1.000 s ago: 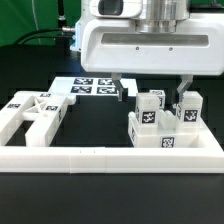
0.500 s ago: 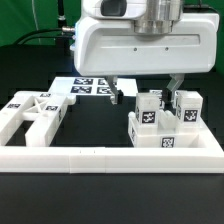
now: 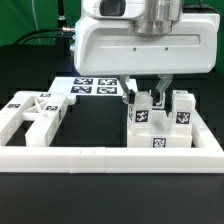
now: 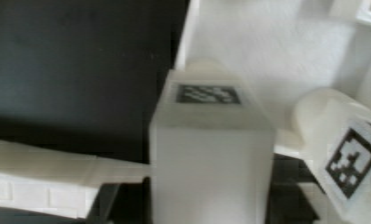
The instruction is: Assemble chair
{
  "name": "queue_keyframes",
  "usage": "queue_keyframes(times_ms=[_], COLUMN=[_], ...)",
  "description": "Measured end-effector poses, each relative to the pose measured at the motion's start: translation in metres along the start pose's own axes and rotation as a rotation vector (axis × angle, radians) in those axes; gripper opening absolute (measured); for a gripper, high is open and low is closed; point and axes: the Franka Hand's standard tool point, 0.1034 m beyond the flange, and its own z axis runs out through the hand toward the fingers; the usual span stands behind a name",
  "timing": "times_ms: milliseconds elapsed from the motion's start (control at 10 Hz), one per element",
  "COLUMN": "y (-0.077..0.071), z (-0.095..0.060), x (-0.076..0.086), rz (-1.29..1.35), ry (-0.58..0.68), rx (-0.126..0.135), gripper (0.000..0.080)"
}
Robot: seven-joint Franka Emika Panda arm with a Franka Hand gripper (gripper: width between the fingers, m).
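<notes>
White chunky chair post point(image 3: 143, 112), black-and-white tags, standing upright, gripped by end effector point(image 3: 144, 96)

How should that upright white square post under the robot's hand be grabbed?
Grip the upright white plastic square post near its top, coming straight down from above and pinching two opposite sides. It stands vertical with flat parallel faces, and other white pieces crowd its base.

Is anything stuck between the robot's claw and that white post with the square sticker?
Nothing that I can see. The gripper is right at the post, with one finger on each side and no other piece in the gap. The second post stands outside the fingers, toward the exterior view's right.
</notes>
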Motion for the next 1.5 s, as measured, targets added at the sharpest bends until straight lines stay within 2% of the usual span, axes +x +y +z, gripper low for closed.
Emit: queue_keyframes(times_ms=[500, 900, 1200, 1300, 1400, 1500], y=[0.000, 0.010, 0.014, 0.014, 0.014, 0.013], z=[0.000, -0.001, -0.001, -0.001, -0.001, -0.002], x=[-0.001, 0.001, 0.001, 0.001, 0.001, 0.000], rz=[0.371, 0.633, 0.656, 0.656, 0.655, 0.650], ry=[-0.002, 0.028, 0.028, 0.028, 0.029, 0.028], rx=[0.002, -0.009, -0.011, -0.011, -0.011, -0.010], gripper=[0.0284, 0.0284, 0.0293, 0.0494, 0.0494, 0.0615])
